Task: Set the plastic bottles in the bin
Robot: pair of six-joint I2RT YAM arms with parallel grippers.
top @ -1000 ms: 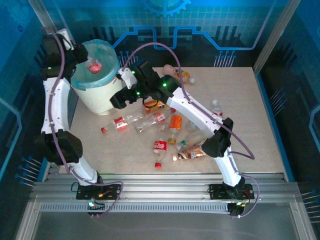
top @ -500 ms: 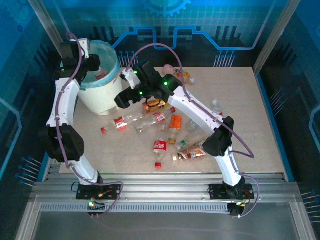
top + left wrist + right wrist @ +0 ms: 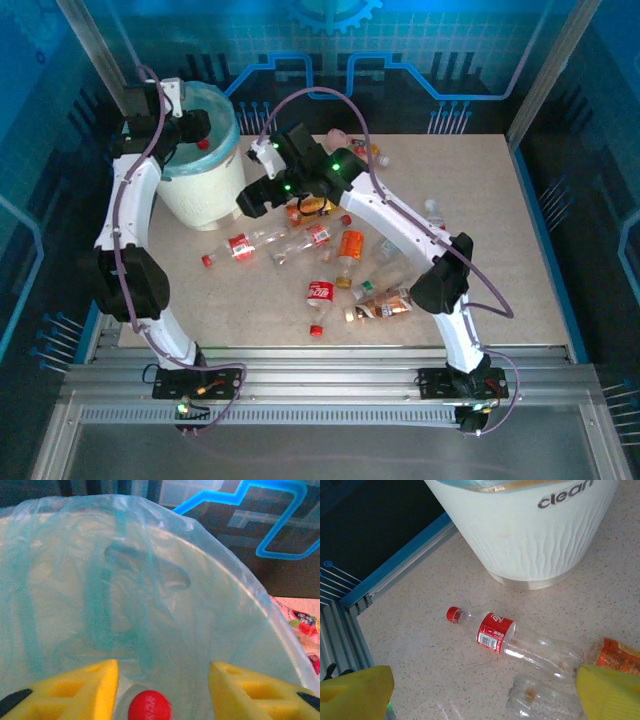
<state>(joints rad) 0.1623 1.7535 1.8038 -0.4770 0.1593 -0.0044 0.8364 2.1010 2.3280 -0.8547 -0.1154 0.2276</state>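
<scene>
Plastic bottles (image 3: 349,246) lie scattered on desk (image 3: 500,200) beside bin (image 3: 200,205). Left tool (image 3: 162,669) spread at bin mouth, red-capped bottle (image 3: 149,706) between fingers. Right tool (image 3: 482,682) spread wide over red-label bottle (image 3: 495,632).

Placing round white plastic bin (image 3: 205,200) at far-left corner of beige speckled table (image 3: 500,230). Noting red-capped clear bottle (image 3: 149,705) down inside bin mouth, between fingers of left gripper (image 3: 188,125) hanging over rim. Finding clear red-labelled plastic bottle (image 3: 240,245) lying on table just in front of bin, near right gripper (image 3: 255,198). Seeing orange plastic bottle (image 3: 350,244) to its right at table middle, red-capped clear bottle (image 3: 316,329) nearer the arm bases. Spotting pink plastic bottle (image 3: 337,137) at far edge, right of bin.
</scene>
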